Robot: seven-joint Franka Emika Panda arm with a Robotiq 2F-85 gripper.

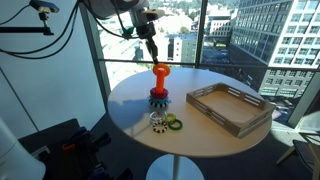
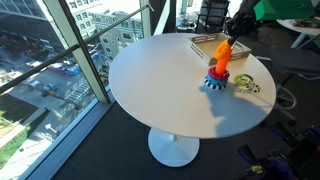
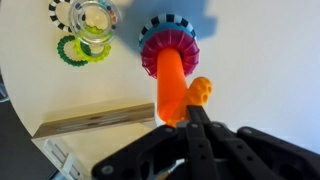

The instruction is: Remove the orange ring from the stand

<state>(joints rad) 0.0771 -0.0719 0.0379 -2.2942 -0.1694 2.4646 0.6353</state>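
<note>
Clamping orange ring by its rim, gripper leaves the hole free to clear stand post just below it.

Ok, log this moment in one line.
gripper: at stand top, grip unclear | orange ring: beside stand tip, at gripper

My gripper reads matte black, two narrow fingers with angular linkage bars fanning out behind them. Above it, in an exterior view, the arm shows pale grey-white rounded shells over a dark wrist block.
</note>
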